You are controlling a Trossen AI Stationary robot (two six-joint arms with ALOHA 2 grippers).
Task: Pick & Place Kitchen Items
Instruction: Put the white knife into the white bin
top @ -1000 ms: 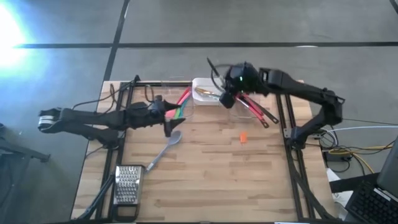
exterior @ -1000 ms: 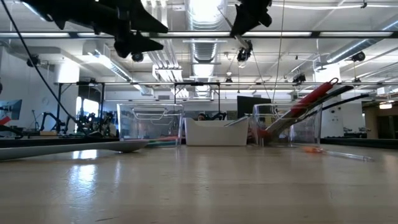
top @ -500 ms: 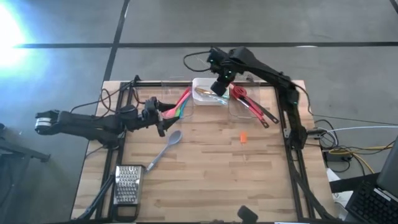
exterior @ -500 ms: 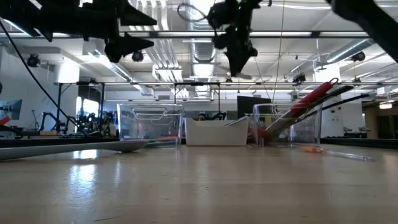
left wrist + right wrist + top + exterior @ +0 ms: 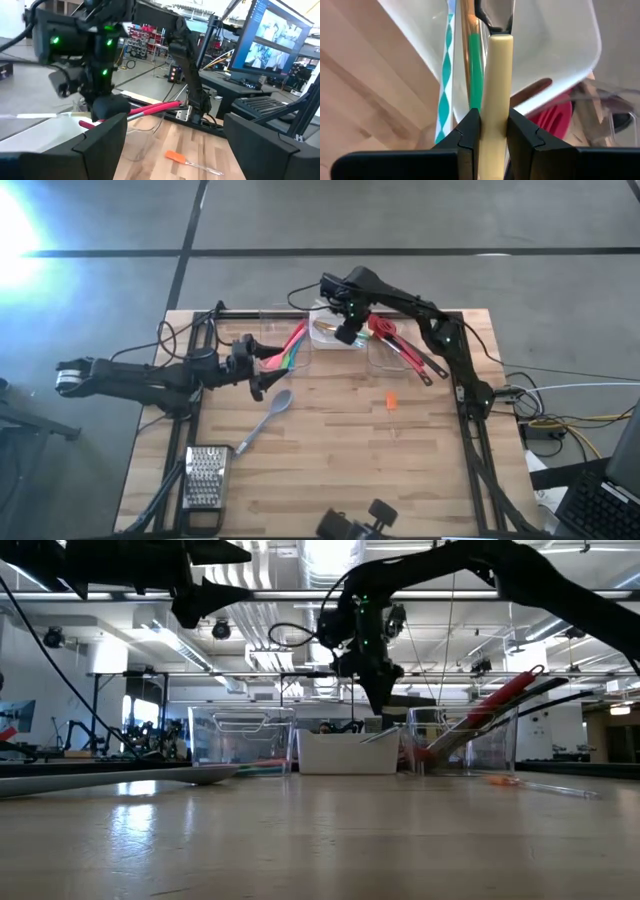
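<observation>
My right gripper [image 5: 345,332] is over the white bin [image 5: 325,313] at the far middle, shut on a cream-handled utensil [image 5: 499,85] with a dark metal end. The bin holds a teal-patterned, a green and a wooden-handled utensil [image 5: 470,55]. My left gripper [image 5: 255,372] is open and empty, high above the table beside the left clear bin [image 5: 283,345] of red, pink and green utensils. A grey spoon [image 5: 264,421] lies flat on the table. The right clear bin [image 5: 398,350] holds red and black utensils that lean out over its rim. My right gripper pinches the utensil's cream handle [image 5: 498,117] between its two fingers [image 5: 470,134], which lie along the handle and slant down from above. The dark metal end [image 5: 495,17] points into the white bin. Whether it touches the bin I cannot tell.
A flat metal grater [image 5: 204,477] lies at the near left. A small orange-headed item [image 5: 392,402] lies right of the table's middle. The dark frame rails [image 5: 470,430] run along both sides. Bare wood lies between the bins and the near edge.
My right gripper has gone down to the white bin, keeping the cream-handled utensil. My left gripper has stayed in much the same place.
</observation>
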